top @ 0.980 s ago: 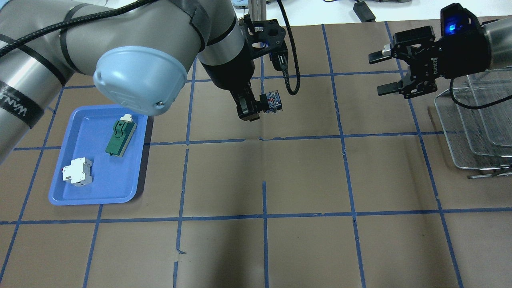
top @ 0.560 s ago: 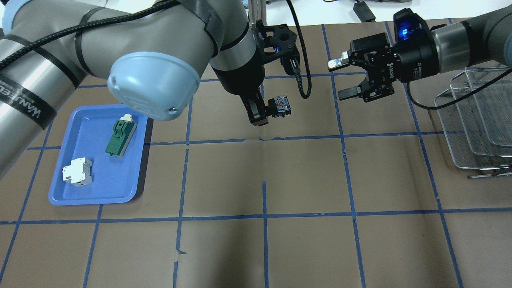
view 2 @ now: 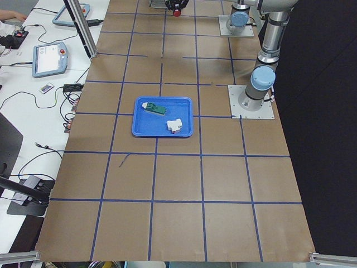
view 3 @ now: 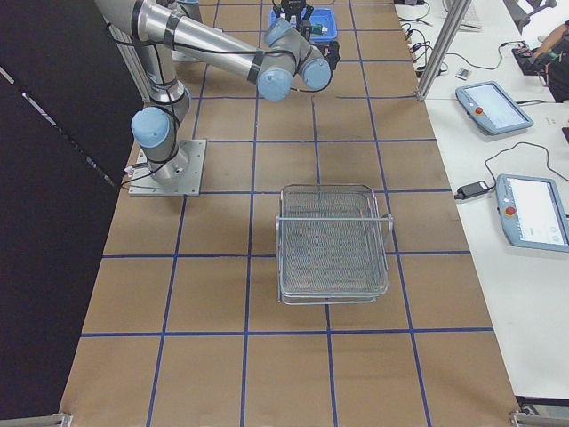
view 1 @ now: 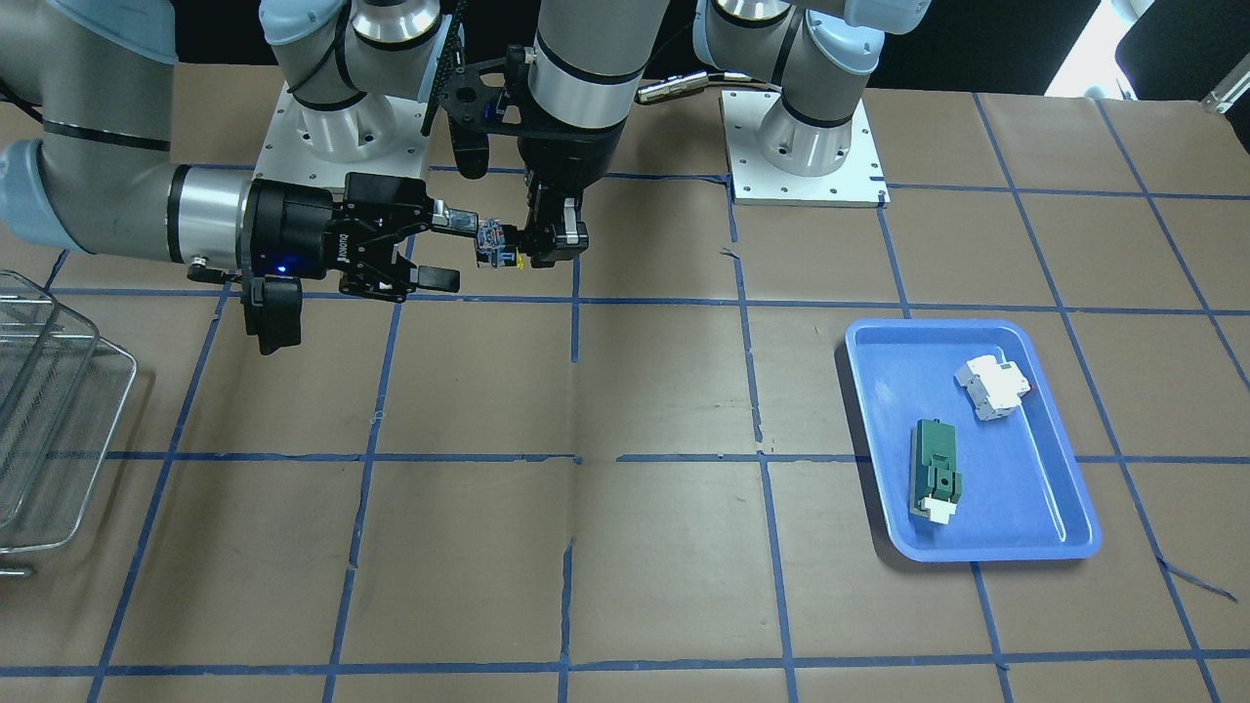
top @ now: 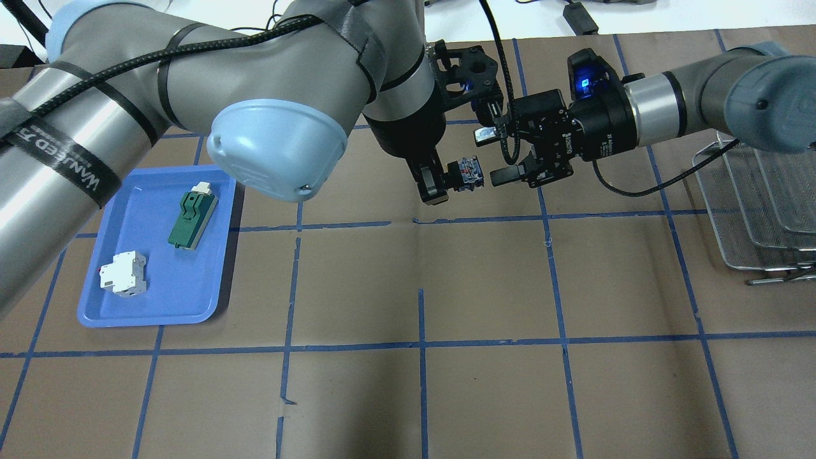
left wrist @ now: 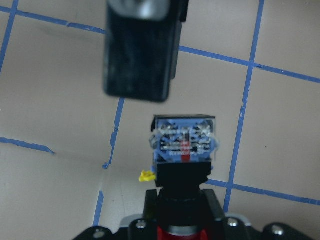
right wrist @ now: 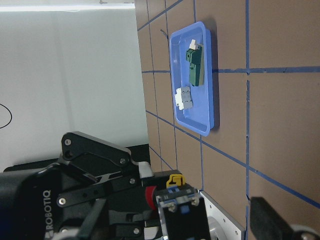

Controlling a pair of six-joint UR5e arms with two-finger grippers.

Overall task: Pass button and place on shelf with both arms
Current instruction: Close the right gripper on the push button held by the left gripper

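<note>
Pinching button (top: 470, 173) by red-ring end, left gripper (top: 443, 182) presents contact block outward in mid-air for handover; right gripper (top: 496, 155), fingers spread, just beside button, apparently to receive; shelf (top: 733, 210) well apart from button.

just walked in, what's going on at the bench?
Mid hand-over. The left gripper holds the button in the air above the table, its blue-white end pointing toward the right gripper. That gripper's fingers are open and right next to the button, not closed on it. The wire shelf stands at the robot's right end of the table; the button has not reached it yet.
</note>
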